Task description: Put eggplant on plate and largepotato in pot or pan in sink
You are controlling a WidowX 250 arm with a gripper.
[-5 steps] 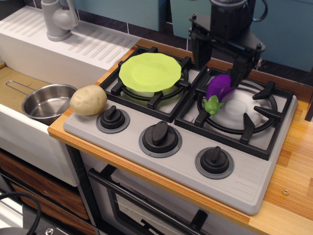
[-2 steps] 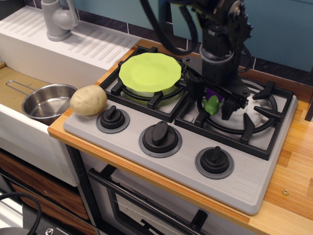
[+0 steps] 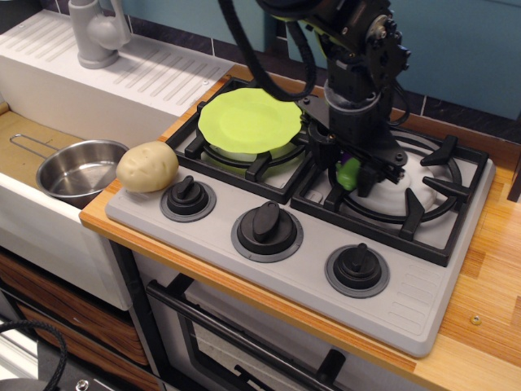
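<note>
my arm (image 3: 358,49): black all over, blocky jointed housings | cables: thick black ones looping off my upper part, top of view | wrist: dark cylinder, greyish band | my tool (image 3: 352,171): black, short dark fingers under a wide bracket

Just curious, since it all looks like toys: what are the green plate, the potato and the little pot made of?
The plate looks like plastic: flat lime colour, soft sheen. The potato seems matte plastic or rubber, beige and smooth. The pot appears to be polished steel, mirroring its surroundings.
</note>
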